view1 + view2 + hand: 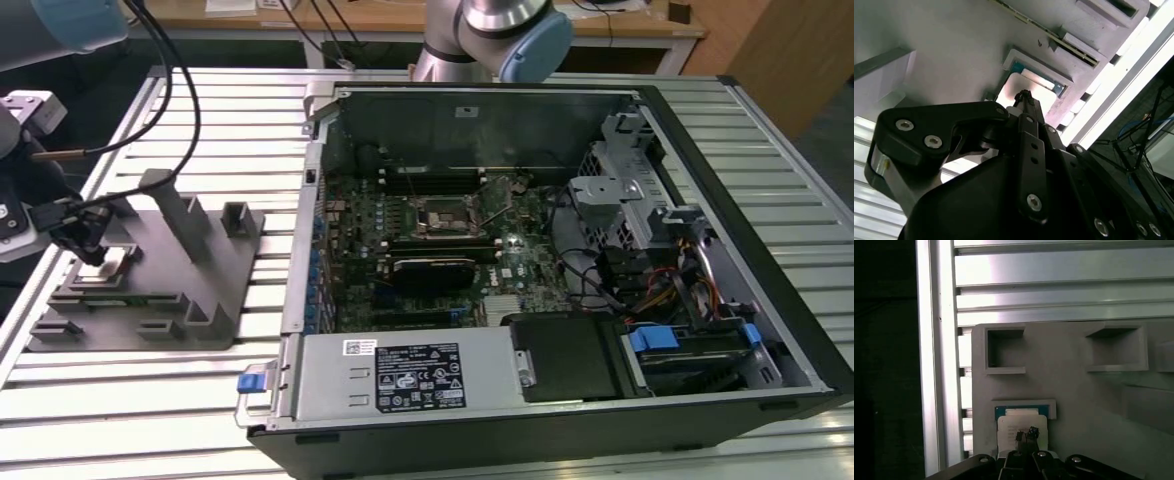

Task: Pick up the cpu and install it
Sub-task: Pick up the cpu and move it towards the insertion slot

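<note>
The cpu (pixel 1010 423) is a small silver-topped square with a blue-green rim. It lies flat in a recess of the grey fixture block (pixel 1074 390). In the exterior view the cpu (pixel 112 262) sits by the left edge of that block (pixel 200 290), about midway between front and back. My gripper (pixel 91 256) points down at it from the exterior view's left. In both wrist views the gripper (pixel 1026 433) (pixel 1024 95) hangs over the middle of the chip's top (pixel 1043 91), its thin tips pressed together and shut with nothing between them. Whether the tips touch the metal top cannot be told.
An open computer case (pixel 747 230) lies on the slatted metal table (pixel 134 400), to the exterior view's right of the fixture. Its motherboard carries a square socket (pixel 443 215) near the middle. A labelled grey box (pixel 400 375) fills the case's near side. Upright posts (pixel 180 215) rise from the fixture beside my gripper.
</note>
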Available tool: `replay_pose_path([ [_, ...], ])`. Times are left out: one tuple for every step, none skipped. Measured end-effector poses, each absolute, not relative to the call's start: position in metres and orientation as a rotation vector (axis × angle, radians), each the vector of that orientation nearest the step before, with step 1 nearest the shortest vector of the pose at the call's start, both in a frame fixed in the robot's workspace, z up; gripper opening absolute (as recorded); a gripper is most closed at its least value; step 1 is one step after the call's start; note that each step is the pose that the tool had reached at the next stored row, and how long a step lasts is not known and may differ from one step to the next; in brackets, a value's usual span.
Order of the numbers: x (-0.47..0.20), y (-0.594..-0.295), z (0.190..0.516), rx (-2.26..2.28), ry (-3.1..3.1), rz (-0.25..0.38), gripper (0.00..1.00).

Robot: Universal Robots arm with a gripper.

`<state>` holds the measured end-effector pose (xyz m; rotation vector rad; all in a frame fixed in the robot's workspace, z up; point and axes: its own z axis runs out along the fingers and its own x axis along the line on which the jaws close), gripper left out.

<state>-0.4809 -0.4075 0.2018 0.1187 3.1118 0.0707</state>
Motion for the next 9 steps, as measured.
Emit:
replay_pose_path([
  [-0.4810,-0.4075,0.2008,0.119,3.112,0.071,0.11],
  [-0.4810,-0.4075,0.1998,0.119,3.112,0.070,0.11],
  [-0.4812,-0.4075,0.1990,0.119,3.112,0.070,0.11],
  [-0.4813,-0.4075,0.1990,0.119,3.112,0.070,0.11],
  [-0.4813,-0.4075,0.1990,0.119,3.112,0.070,0.11],
  [-0.4813,-0.4075,0.1990,0.119,3.112,0.070,0.11],
  [-0.4812,-0.4075,0.1989,0.119,3.112,0.070,0.11],
  [-0.4812,-0.4075,0.1988,0.119,3.112,0.070,0.11],
  [-0.4812,-0.4075,0.1988,0.119,3.112,0.070,0.11],
])
